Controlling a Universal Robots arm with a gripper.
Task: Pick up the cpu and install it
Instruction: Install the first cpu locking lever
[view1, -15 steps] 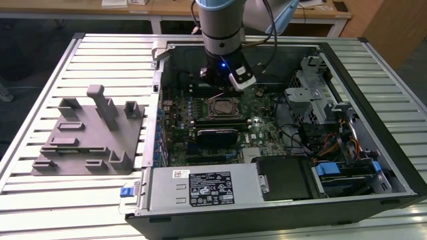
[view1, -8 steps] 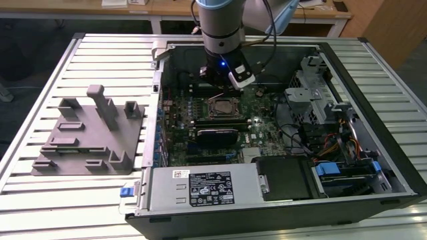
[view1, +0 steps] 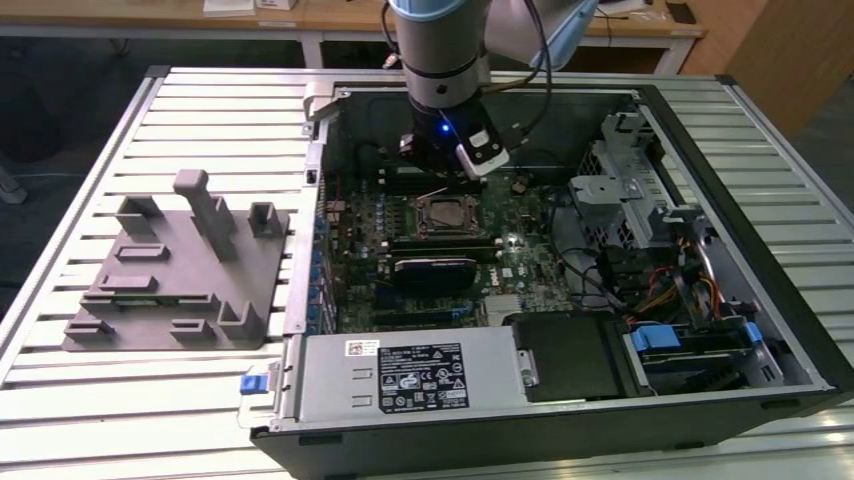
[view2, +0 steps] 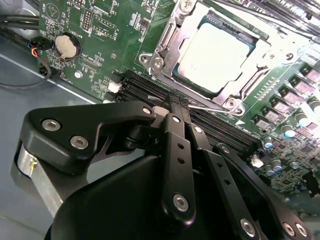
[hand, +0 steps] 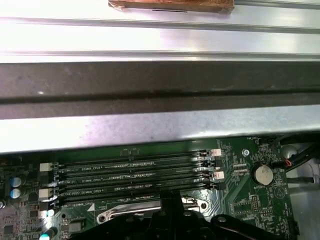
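Right now my gripper (view2: 179, 102) has its black fingers (view2: 176, 150) pressed together with nothing between them; in the second wrist view the tips meet at a single point just over the edge of the memory slots (view2: 150, 92), close beside the socket frame (view2: 167, 47). In the exterior view my gripper (view1: 447, 178) hangs inside the open computer case (view1: 747, 150), just above the motherboard (view1: 534, 250), with the socket at about six o'clock from it and very near.

The cpu (view2: 216, 56) lies flat in the socket, its pale silvery top facing up, ringed by the metal frame and not touching my fingers. In the exterior view the cpu (view1: 442, 212) shows as a small light square in the middle of the board, with a black heatsink-like block (view1: 434, 270) at six o'clock from it.

In the first wrist view my fingertips (hand: 172, 200) sit at the edge of four parallel memory slots (hand: 130, 175), and a round coin battery (hand: 260, 173) rests on the green board at three o'clock from them. The case wall (hand: 150, 127) and the ribbed metal table (hand: 150, 40) lie beyond the slots.

Further out in the exterior view, a grey fixture (view1: 180, 270) stands on the table (view1: 80, 400) at nine o'clock from the case, well apart from my gripper. A labelled power supply (view1: 400, 375) sits along the case's near edge.
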